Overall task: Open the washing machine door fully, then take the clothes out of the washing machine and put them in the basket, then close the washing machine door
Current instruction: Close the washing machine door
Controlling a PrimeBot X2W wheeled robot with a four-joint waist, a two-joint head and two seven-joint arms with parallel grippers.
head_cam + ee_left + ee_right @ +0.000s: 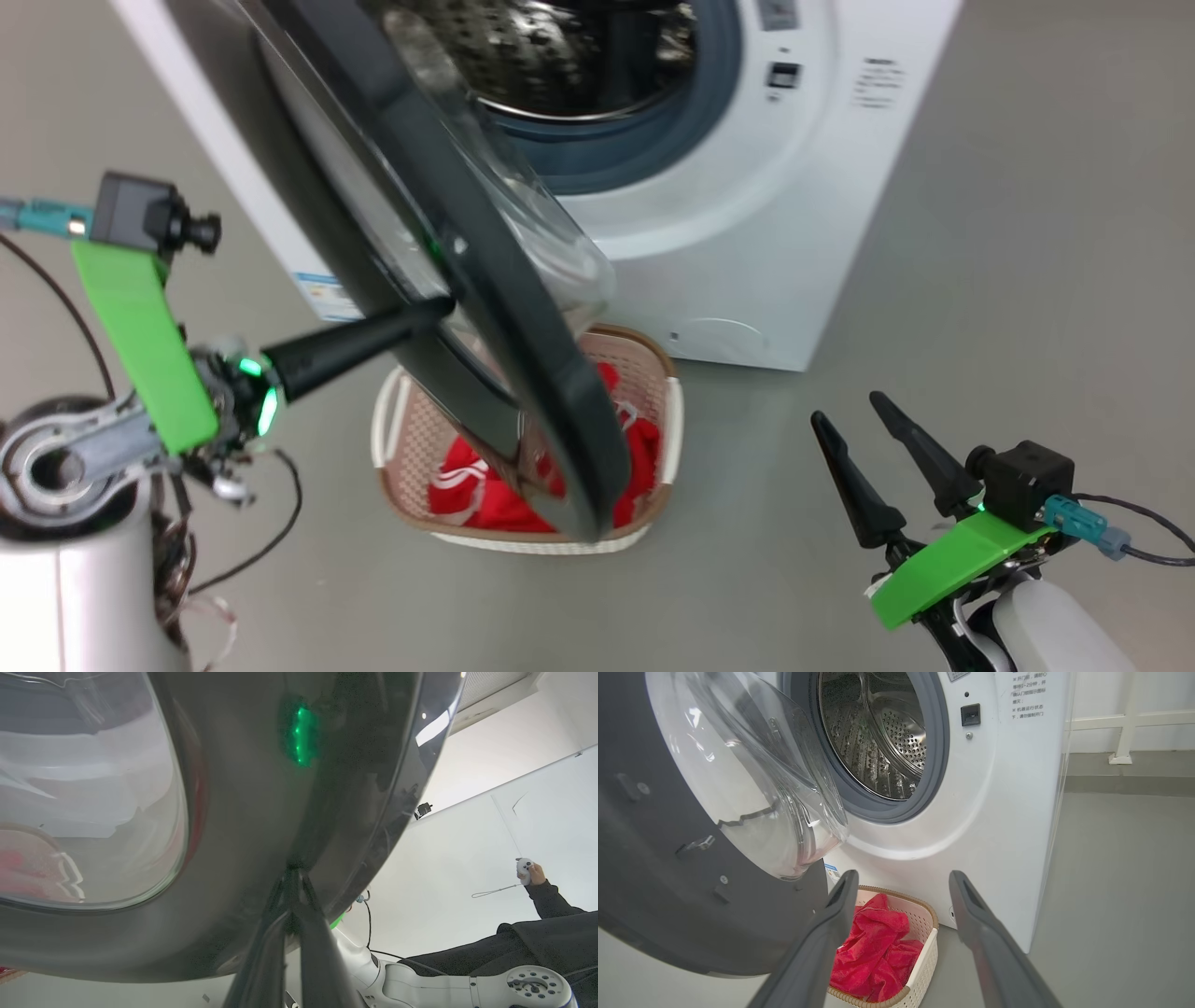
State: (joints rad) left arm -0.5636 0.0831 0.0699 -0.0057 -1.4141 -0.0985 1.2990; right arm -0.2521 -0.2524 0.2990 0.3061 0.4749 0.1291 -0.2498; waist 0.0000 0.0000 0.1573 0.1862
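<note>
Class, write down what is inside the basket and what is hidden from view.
Red clothes lie inside the basket. In the head view the door covers part of them; anything beneath the clothes cannot be seen.

The washing machine takes up the upper middle of the head view. The washing machine door stands out from it, slanting from the upper left down to the lower centre. The basket sits on the floor just before the machine's foot, partly behind the door's lower edge, with the clothes inside it. At mid-left the left gripper touches the door's outer face. The right gripper is at the lower right, well apart from the basket. In the left wrist view a person's hand is at the right edge, beyond the door.
</note>
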